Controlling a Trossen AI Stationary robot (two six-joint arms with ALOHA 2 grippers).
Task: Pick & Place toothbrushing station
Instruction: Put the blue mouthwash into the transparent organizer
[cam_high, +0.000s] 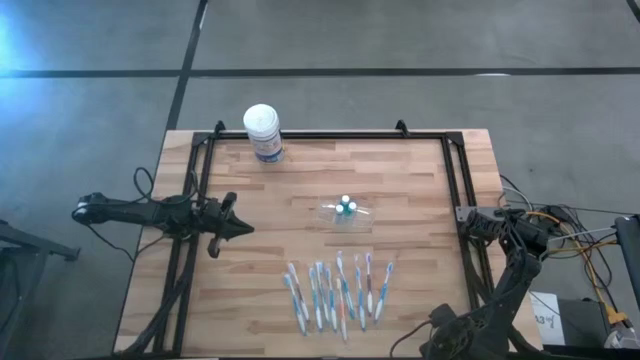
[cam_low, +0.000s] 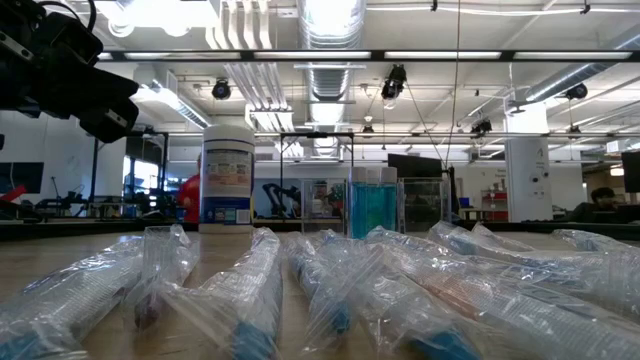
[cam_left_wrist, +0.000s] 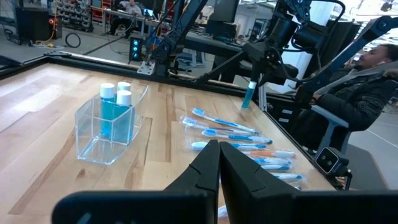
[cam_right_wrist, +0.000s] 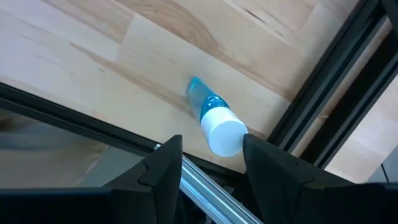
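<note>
You are at the start of the pick: the toothbrushing station stands untouched on the counter, and neither hand is on it.

Your left hand hangs low over the counter with its two fingers pressed together, holding nothing. The station is straight ahead of this hand, a little to its left and well apart from it. It sits between the left hand and the right hand.

The right hand is at the near edge of the counter, by the dark frame rail. A small blue bottle with a white cap sits just at this hand. Whether the hand pinches the cap or only stands around it, I cannot tell.

For the next move, I think you must spread the left hand before it goes forward, because a closed hand cannot take the wall of the holder. Approach slowly: the plastic is probably light and may slide or tip.

The station is a colourless, see-through plastic holder with shining edges. It stands upright and carries blue bottles with white caps inside.

The wrapped toothbrushes lie in a row ahead of the left hand and to its right, near the station but not touching it. The white-lidded canister stands farther off, ahead and to the left.
</note>
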